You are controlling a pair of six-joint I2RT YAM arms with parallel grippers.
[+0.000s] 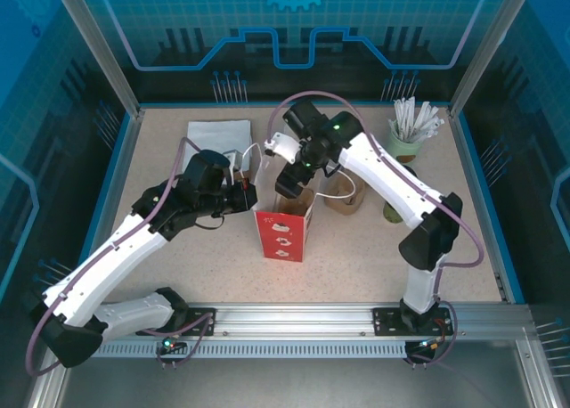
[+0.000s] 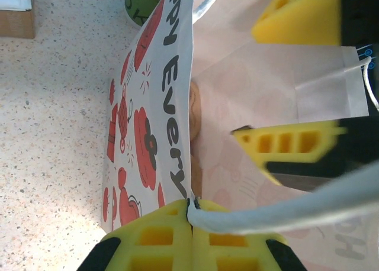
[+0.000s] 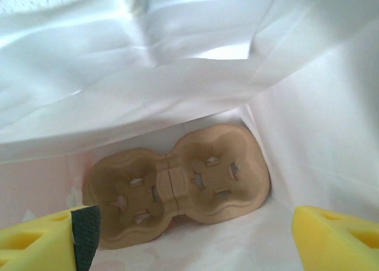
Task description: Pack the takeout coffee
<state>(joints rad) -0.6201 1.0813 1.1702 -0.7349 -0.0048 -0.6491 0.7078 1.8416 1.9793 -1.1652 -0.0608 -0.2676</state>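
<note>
Half done, we judge: our left fingers (image 2: 172, 244) pinch the bag (image 1: 283, 234) by its rim, right fingers (image 3: 334, 238) gape empty inside, cup (image 1: 392, 214) not yet in.

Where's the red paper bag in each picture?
Top view: the bag stands upright in the centre.
Left wrist: its red printed side runs down the middle.
Right wrist: its white inside, seen from above.
Shared landmark: the right hand in the bag's mouth.

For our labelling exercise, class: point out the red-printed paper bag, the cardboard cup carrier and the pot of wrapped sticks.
paper bag (image 1: 283, 237): top external view, red printed front face.
cardboard cup carrier (image 3: 170, 185): right wrist view, ridge between its two wells.
pot of wrapped sticks (image 1: 405, 147): top external view, pale-green wall.
</note>
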